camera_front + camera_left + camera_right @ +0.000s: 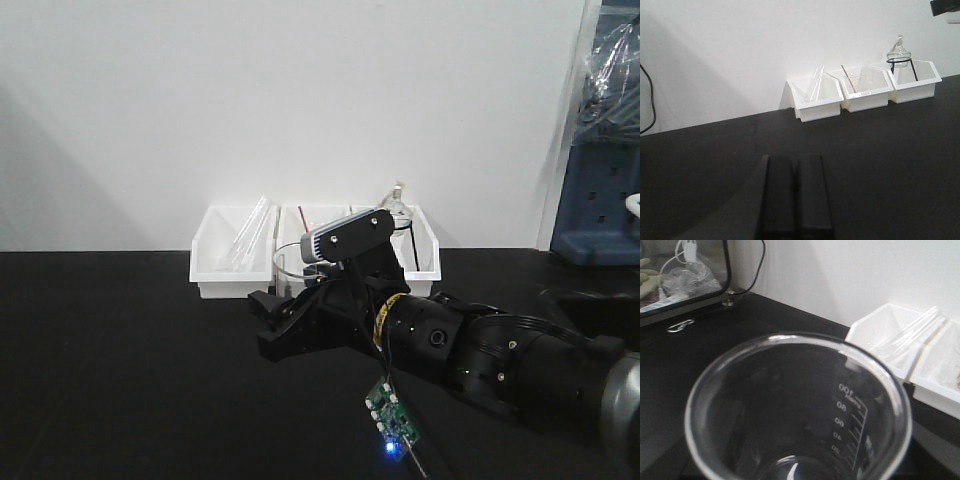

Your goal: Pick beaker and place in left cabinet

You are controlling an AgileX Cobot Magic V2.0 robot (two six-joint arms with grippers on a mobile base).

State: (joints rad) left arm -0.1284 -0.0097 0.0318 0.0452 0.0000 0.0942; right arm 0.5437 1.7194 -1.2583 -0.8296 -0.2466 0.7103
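Beaker (799,412), one; white bins (866,102), three.

On the right wrist camera I can read a printed scale on the glass wall of the beaker (790,405): 100 at the top, then 80, 60, 40 and 20 going down. A tiny line under the 100 is too blurred to make out. The yellow band (385,318) on the right arm (480,355) carries dark print too small to read.

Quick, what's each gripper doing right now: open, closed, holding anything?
Left gripper: closed, fingers pressed together, holding nothing.
Right gripper: closed on the beaker, which fills its wrist view.
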